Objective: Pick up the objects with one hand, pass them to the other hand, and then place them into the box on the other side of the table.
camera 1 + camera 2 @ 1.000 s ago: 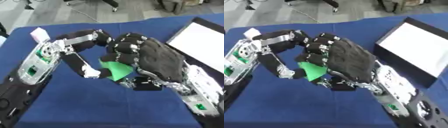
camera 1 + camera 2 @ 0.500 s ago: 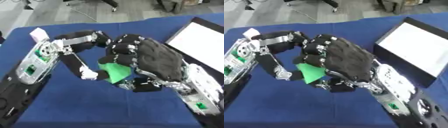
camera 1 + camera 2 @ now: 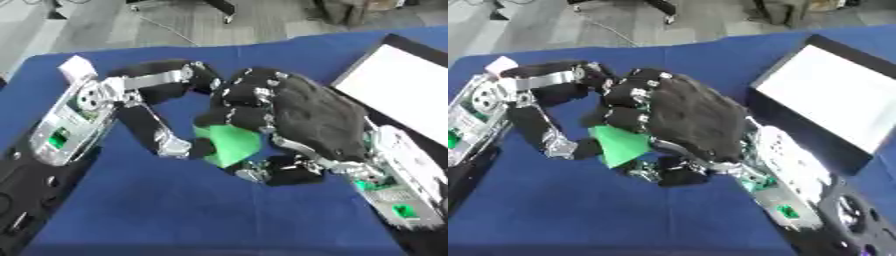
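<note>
- Here, our right hand (image 3: 306,120) has fingers curled over the green object (image 3: 229,144) at table centre, thumb underneath.
- Our left hand (image 3: 162,115), at nine o'clock, only touches its other edge with the thumb; likely mid-handover.
- The box (image 3: 833,100) waits at two o'clock, so we judge placing comes next.

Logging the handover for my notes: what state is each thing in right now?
green object: held in the right hand, above the table.
left robot hand: only the thumb touching the green object.
right robot hand: fingers curled over the green object.
box: open, white inside, nothing visible in it.
</note>
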`<state>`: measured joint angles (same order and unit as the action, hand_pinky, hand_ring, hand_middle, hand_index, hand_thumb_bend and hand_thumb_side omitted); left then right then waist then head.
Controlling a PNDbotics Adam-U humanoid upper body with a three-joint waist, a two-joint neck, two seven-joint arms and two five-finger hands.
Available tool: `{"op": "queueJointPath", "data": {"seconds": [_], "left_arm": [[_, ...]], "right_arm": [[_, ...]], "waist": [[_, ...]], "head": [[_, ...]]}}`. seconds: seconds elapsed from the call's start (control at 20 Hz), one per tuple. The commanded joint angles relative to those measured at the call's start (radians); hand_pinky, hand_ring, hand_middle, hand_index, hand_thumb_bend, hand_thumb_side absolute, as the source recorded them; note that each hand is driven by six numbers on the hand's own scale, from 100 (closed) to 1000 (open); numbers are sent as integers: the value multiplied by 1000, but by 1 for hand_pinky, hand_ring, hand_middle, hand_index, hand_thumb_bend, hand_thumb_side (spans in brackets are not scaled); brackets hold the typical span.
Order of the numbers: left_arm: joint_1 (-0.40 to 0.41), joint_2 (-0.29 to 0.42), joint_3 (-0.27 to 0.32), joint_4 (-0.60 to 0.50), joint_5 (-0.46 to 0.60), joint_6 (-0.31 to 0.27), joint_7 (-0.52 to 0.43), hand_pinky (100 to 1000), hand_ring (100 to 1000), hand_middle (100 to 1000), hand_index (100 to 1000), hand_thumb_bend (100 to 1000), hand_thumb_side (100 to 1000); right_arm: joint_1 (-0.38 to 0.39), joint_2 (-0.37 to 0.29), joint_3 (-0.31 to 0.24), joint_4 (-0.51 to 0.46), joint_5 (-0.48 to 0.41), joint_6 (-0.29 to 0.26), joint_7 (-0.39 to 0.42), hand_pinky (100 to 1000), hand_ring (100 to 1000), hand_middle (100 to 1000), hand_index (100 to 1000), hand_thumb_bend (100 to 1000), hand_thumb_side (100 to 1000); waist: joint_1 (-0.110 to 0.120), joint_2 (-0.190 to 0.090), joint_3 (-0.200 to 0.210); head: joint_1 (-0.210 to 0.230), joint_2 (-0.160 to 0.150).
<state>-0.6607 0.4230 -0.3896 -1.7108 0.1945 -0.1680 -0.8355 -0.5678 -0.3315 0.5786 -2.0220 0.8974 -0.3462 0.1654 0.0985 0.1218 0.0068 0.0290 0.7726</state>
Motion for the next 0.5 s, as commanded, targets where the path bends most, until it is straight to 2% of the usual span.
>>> {"op": "queueJointPath", "data": {"seconds": [0.05, 0.5], "left_arm": [[-33, 13, 1, -58, 40, -18, -27, 766, 621, 677, 717, 100, 450], [-52, 17, 15, -46, 74, -26, -64, 773, 638, 699, 736, 100, 463]], "right_arm": [[-13, -40, -19, 32, -5, 14, 23, 716, 625, 193, 779, 100, 100], [-40, -50, 5, 78, -35, 27, 61, 715, 627, 192, 782, 100, 100]], "waist": [[-3, -16, 0], [-2, -12, 1]], "head": [[-1, -3], [-3, -3]]}}
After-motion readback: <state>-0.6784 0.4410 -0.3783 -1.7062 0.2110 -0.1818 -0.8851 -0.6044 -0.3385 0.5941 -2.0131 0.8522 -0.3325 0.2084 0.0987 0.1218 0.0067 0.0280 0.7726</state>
